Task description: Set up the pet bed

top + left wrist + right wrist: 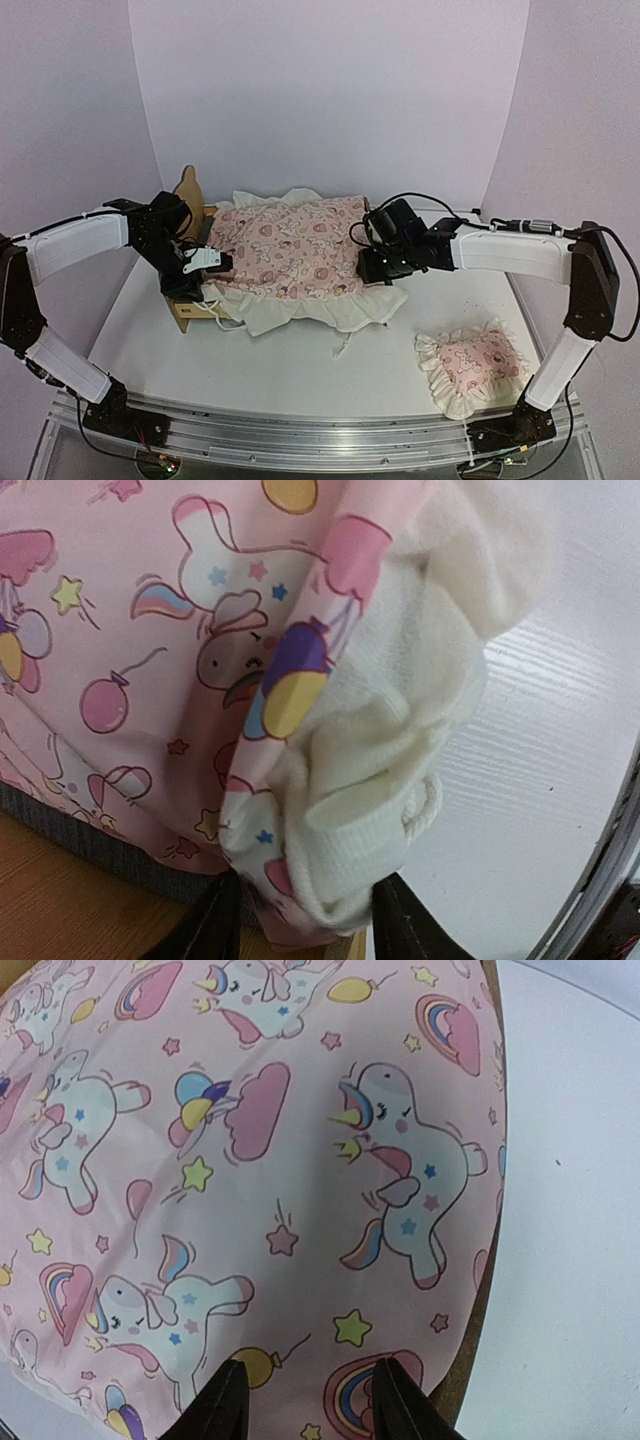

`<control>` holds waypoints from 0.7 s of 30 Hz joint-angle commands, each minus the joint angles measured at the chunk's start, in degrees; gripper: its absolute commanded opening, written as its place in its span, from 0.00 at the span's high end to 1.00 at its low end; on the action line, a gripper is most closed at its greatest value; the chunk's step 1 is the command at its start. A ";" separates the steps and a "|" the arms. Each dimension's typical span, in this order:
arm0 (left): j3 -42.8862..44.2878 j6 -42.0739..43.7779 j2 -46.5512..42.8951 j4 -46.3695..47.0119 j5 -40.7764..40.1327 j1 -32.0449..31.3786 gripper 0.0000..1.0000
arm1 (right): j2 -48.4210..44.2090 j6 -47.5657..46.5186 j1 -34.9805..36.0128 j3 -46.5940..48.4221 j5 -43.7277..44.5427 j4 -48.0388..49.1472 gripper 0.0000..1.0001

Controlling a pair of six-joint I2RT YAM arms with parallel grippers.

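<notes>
- pet bed [186, 312]: between both grippers, unicorn-print mattress cushion [290, 250] draped askew over it.
- left gripper [305, 925]: at the bed's headboard end, cream ruffle [380, 780] between its jaws; cannot tell whether it is clamped.
- right gripper [305, 1400]: at the bed's foot end, jaws spread over the cushion.
- best handling: tug both ends evenly and seat the cushion inside the bed's rails.

The cushion [290, 245] hides most of the pet bed [186, 190] beyond its ten-o'clock headboard ear, both wrist views crop the fingers [205, 930] at six o'clock, and I can't tell whether the left gripper [300, 930] pinches the ruffle [400, 730].
</notes>
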 commanded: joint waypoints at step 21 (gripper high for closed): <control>1.31 -7.91 7.83 4.75 -4.39 -10.68 0.29 | -6.24 -10.87 14.61 -3.66 -11.23 7.44 0.55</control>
